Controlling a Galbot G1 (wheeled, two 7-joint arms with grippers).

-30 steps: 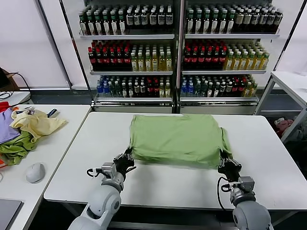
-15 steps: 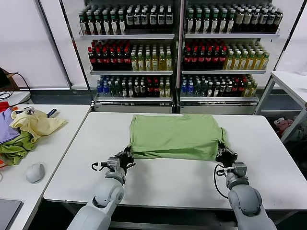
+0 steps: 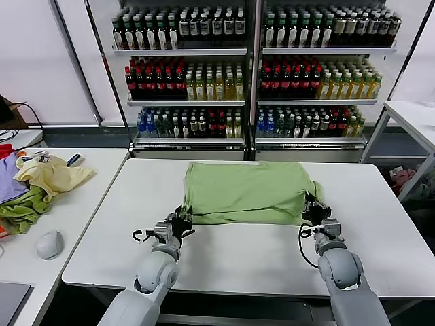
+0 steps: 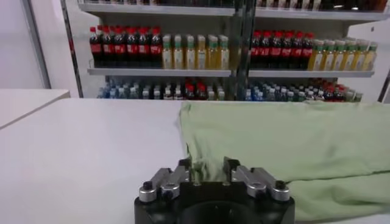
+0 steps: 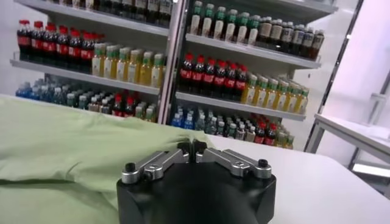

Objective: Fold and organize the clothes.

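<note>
The left gripper (image 4: 207, 172) sits at the near left corner of the folded light green T-shirt (image 3: 246, 192), jaws parted with cloth between them. The right gripper (image 5: 192, 148) is at the near right corner, fingers nearly together. The shirt lies mid-table on the white table (image 3: 258, 255).
</note>
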